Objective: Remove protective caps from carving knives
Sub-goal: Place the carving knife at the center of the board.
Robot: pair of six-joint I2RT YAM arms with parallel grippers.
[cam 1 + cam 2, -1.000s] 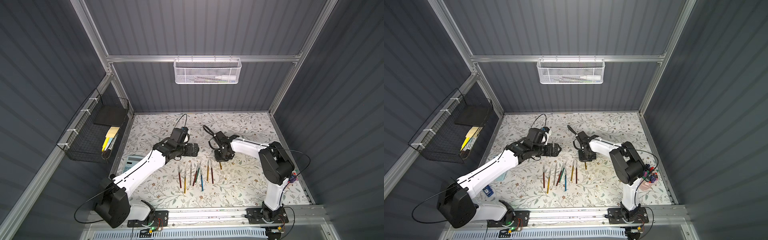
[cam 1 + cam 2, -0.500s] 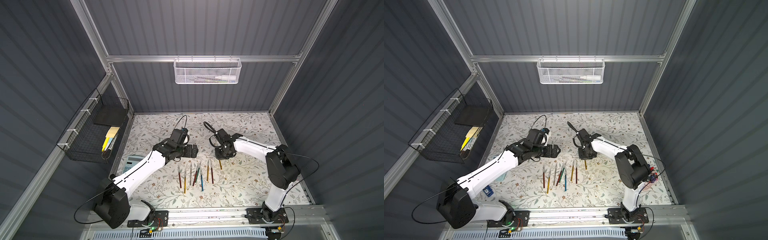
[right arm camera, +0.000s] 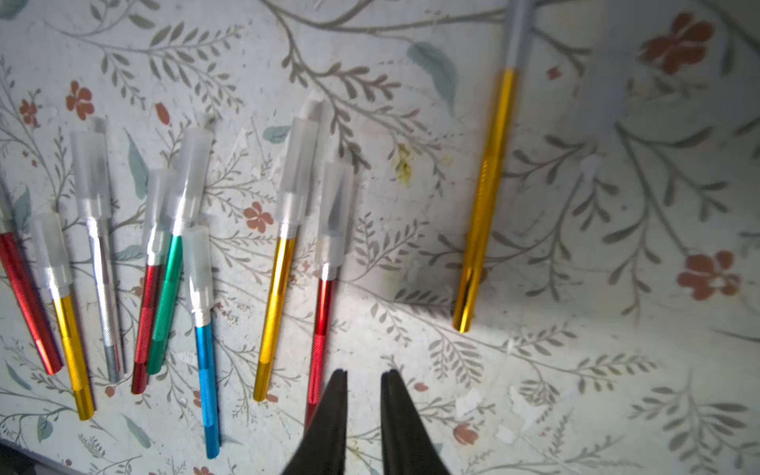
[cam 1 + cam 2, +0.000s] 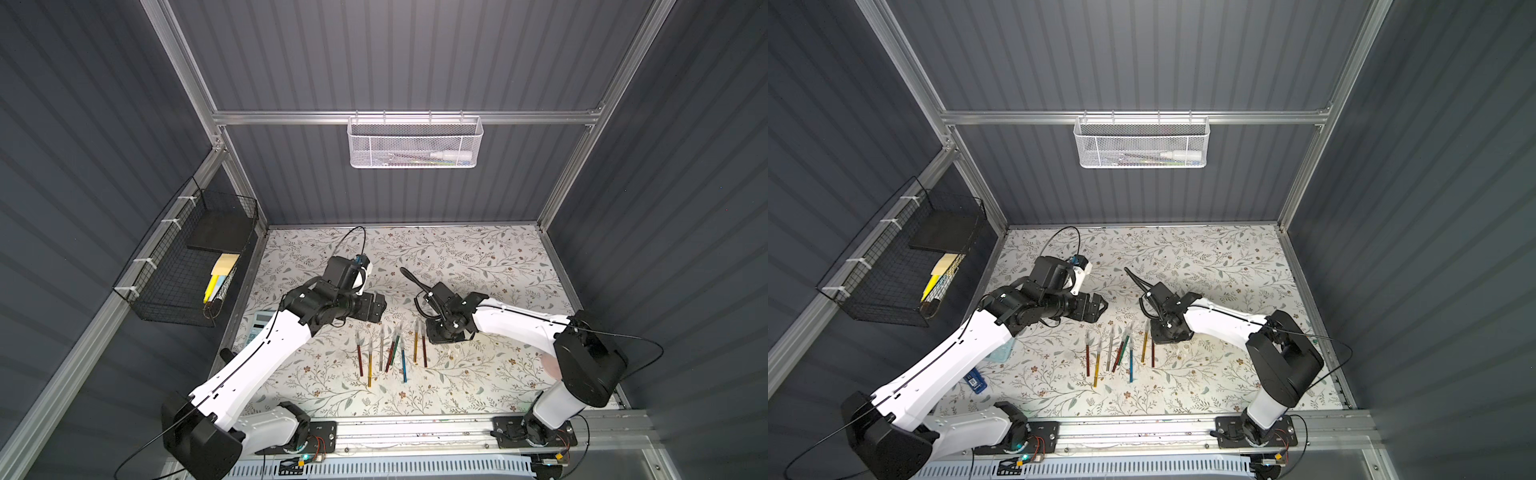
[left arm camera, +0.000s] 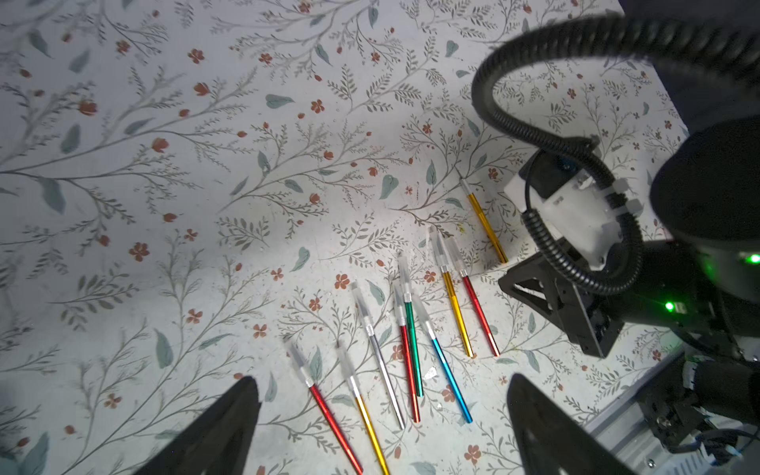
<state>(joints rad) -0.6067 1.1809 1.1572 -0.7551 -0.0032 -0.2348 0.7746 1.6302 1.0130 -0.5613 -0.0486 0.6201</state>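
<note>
Right arm vs a second ago: elbow is swung outward and the right gripper sits nearer the front. In both top views it now covers the lone gold knife that showed just beside it then.
Left arm vs a second ago: drawn back to the left; the row of carving knives is unmoved.
Top views, left gripper: fingers spread wide, empty, hovering off the far-left side of the row, apart from it.
Top views, right gripper: pointed down at the row's right end; you can't read its fingers from here.
Left wrist, carving knives: eight lie side by side with protective caps on. The lone gold knife lies apart by the right gripper, and its tip looks bare.
Left wrist, risk: red and green handles touch, so if you grab one you likely drag its neighbour.
Right wrist, fingers: pinched almost together, only a slit between them and nothing in it. The tips are just beside the tail of the end red knife.
Right wrist, risk: if you descend like that you nudge the round handle and it rolls, so spread first.
Right wrist, cap risk: protective caps look clear and slick, so your pinch may slip or lift the whole knife.
Right wrist, blade risk: the lone gold knife lies close by, and a sideways sweep could flick it.
</note>
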